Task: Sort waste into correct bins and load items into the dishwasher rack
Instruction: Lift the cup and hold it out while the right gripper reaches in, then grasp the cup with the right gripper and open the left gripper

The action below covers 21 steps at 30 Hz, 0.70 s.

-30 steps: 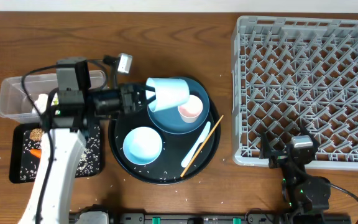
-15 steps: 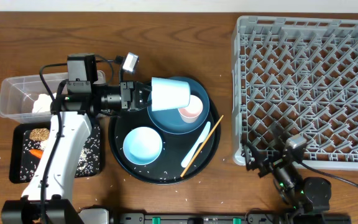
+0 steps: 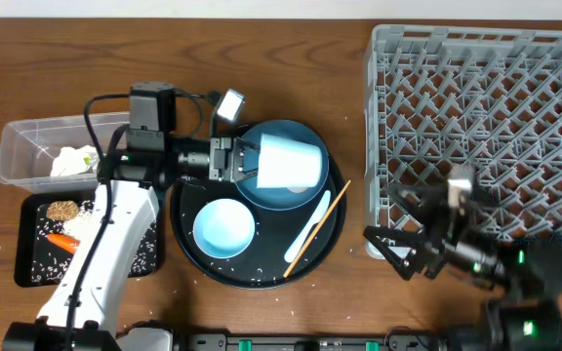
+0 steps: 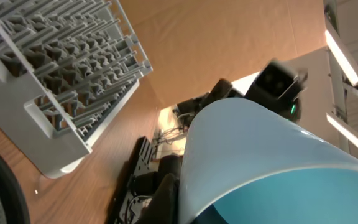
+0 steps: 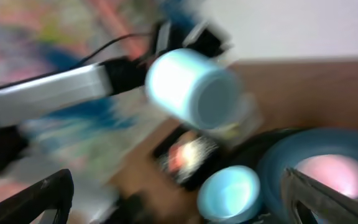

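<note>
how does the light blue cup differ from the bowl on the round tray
The light blue cup is held on its side by the left hand above the dark blue plate; the bowl sits upright on the round black tray, untouched. The cup is taller and narrower; the bowl wider and shallower. Both are pale and round.

Robotics lab (wooden table (image 3: pixel 291 58), strip ceiling lights (image 4: pixel 344 57)).

I can't read any writing, label or number anywhere here. The wrapper (image 3: pixel 86 155) in the tub (image 3: pixel 18 146) has some print on it, but it is too small to make out, and the right wrist view is too blurred to read.
</note>
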### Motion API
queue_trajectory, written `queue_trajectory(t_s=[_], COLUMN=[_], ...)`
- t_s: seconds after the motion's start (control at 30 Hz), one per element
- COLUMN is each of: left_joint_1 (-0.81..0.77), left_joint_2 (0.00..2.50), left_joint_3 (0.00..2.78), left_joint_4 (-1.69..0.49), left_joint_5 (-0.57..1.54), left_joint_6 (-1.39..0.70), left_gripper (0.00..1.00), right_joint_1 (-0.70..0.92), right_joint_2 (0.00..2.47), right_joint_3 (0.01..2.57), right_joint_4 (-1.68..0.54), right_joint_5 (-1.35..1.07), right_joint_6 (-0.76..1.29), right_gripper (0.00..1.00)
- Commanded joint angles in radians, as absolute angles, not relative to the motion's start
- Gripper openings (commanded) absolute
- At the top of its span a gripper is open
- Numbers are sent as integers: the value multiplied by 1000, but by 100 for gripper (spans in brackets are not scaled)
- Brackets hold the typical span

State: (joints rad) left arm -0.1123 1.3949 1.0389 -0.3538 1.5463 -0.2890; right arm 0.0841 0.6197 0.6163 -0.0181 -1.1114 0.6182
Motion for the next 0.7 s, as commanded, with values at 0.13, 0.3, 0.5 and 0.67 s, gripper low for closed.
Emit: queue_trajectory(t_s=[0.13, 0.3, 0.5, 0.67], left_joint_1=[-131, -131, -131, -131], left_joint_2=[1380, 1380, 1380, 1380], left_joint_3=[1042, 1042, 1042, 1042], left_joint_4=[-349, -349, -349, -349], left_joint_5=[1573, 1573, 1573, 1573], left_joint_6=[-289, -289, -281, -281], left_gripper=[6, 6, 6, 6], right_joint_1=[78, 81, 106, 144], right_joint_2=[929, 1028, 1098, 1117], right_joint_3=[732, 732, 732, 731], right_joint_4=[99, 154, 199, 227], right_joint_5=[-1559, -1545, -1485, -1351], right_joint_6=[734, 726, 667, 664], right_gripper=[99, 99, 70, 76])
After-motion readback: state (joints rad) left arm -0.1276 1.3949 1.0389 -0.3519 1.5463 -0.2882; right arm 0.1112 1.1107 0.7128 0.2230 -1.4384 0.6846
